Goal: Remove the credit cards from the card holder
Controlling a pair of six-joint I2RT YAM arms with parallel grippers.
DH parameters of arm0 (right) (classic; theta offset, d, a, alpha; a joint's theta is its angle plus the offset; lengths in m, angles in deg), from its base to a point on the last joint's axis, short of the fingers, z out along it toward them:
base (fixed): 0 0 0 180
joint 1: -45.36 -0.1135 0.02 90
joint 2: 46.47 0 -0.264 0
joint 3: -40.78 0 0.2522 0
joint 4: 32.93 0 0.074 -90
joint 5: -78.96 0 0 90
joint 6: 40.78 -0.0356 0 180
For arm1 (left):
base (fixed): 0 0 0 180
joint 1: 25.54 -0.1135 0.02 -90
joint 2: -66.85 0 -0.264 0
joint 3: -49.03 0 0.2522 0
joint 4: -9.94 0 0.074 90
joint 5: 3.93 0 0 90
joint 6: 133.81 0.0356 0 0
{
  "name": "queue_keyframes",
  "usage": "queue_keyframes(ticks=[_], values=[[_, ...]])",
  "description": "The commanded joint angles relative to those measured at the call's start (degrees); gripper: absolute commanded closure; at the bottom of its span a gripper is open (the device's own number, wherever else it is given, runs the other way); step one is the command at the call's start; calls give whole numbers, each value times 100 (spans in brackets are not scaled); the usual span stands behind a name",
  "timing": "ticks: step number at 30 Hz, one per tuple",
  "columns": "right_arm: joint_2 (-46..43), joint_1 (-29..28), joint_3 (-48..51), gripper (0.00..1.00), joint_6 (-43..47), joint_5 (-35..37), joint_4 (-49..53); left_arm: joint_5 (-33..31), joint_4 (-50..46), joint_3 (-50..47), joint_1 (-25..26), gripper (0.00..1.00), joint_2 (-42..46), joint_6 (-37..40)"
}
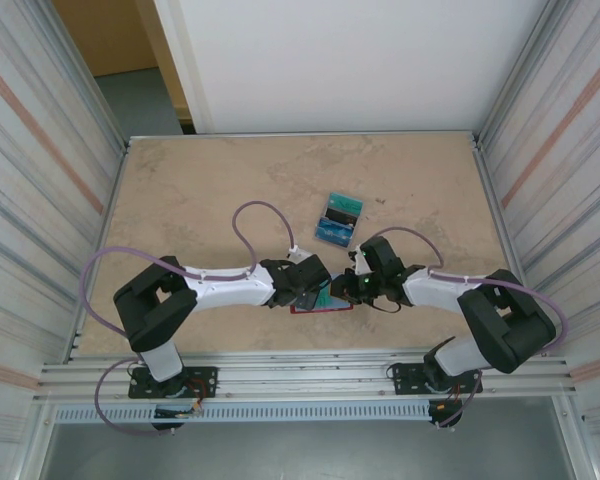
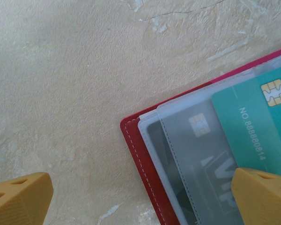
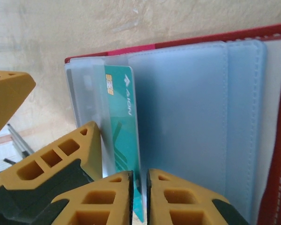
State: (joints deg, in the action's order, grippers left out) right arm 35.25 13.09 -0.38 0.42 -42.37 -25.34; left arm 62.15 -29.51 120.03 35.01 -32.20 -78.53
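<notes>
The left gripper (image 2: 140, 180) stands wide open, one finger (image 2: 262, 197) over the open red card holder (image 2: 133, 154), which lies flat near the table's near edge between the two arms. If that finger presses too lightly, the holder may drag along with the card. The right gripper (image 3: 140, 187) is slightly open at the teal credit card (image 3: 124, 117). Its grip on the edge looks shallow and could slip. The card's long axis runs in line with the right fingers, with the chip end farthest from them, inside a clear sleeve. Loose cards (image 1: 338, 222) lie farther back.
</notes>
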Motion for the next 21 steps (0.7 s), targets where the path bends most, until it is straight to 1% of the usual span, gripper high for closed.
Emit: queue_keyframes(ticks=[1,5,16,19,21], values=[[4,98,189,81,-229,-554,-802,70,-234,-113,18,1,-156,-70],[93,98,226,80,-275,-676,-1068,133,-213,-144,18,1,-184,-114],[405,98,183,80,-253,-586,-1135,209,-139,-160,12,1,-185,-132],[515,98,156,81,-270,-569,-1215,213,-129,-151,11,1,-193,-136],[568,98,106,84,-247,-546,-1199,209,-129,-151,17,1,-185,-134]])
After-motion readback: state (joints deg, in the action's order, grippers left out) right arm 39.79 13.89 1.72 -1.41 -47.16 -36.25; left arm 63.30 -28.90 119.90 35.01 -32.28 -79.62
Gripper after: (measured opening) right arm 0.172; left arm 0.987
